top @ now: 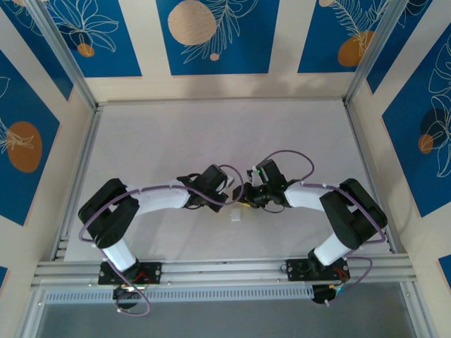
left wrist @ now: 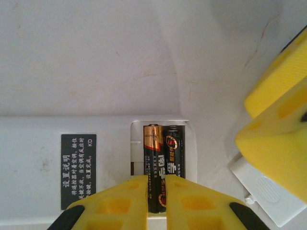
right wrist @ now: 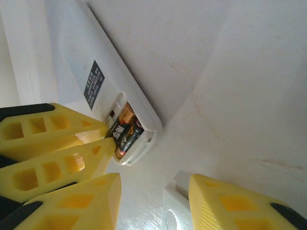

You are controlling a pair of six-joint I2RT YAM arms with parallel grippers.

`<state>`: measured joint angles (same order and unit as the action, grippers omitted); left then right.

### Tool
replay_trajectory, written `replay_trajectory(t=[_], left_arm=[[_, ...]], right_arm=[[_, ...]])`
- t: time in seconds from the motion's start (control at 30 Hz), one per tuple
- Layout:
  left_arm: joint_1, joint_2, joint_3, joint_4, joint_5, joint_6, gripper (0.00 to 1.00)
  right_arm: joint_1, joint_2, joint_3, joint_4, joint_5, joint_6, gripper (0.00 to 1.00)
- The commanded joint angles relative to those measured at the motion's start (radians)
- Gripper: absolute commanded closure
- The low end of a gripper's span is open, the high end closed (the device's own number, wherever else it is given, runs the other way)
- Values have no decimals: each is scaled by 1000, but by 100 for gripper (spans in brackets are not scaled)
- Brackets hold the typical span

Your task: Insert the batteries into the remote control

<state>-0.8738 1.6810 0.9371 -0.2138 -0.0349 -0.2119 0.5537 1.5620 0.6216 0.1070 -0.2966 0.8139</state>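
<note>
The remote control [left wrist: 43, 143] lies flat and white on the table, back side up, with a dark label and its battery bay uncovered. Both batteries [left wrist: 163, 148] lie side by side in the bay, black with gold ends. My left gripper [left wrist: 156, 201] hovers over the bay's near end, its jaws a narrow slit apart, and the left battery shows through the slit. In the right wrist view the remote [right wrist: 72, 52], the batteries [right wrist: 125, 130] and the left fingers [right wrist: 72, 163] touching them show. My right gripper [right wrist: 153, 191] is open and holds nothing.
A loose white battery cover [left wrist: 261, 189] lies on the table just right of the remote, below the right gripper's yellow fingers [left wrist: 278, 120]; it also appears between them [right wrist: 175, 211]. From above, both grippers [top: 229, 196] [top: 248, 198] meet at mid-table. Aluminium rails border the white surface.
</note>
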Motion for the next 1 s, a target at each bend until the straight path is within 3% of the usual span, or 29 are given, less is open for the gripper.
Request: replay_trajectory(t=[0.0,0.23,0.37,0.77,0.9,0.97], left_arm=[[-7,-38,-5,2,3,-11,85],[-7,-50,-6,5,3,-17,94],[-7,-35,7,-7,8,-11,92],[-8,7,16,-39,6,-3,85],[-7,25,27,-58,6,1,73],[-7,29,27,-61,7,3,76]], right_arm=[[-1,4,23,-23,-31,4,57],[0,4,17,-17,-30,7,57],[2,8,15,-15,-28,7,57],[3,21,10,5,-32,14,57],[4,21,8,4,-31,14,57],[3,20,6,5,-31,13,57]])
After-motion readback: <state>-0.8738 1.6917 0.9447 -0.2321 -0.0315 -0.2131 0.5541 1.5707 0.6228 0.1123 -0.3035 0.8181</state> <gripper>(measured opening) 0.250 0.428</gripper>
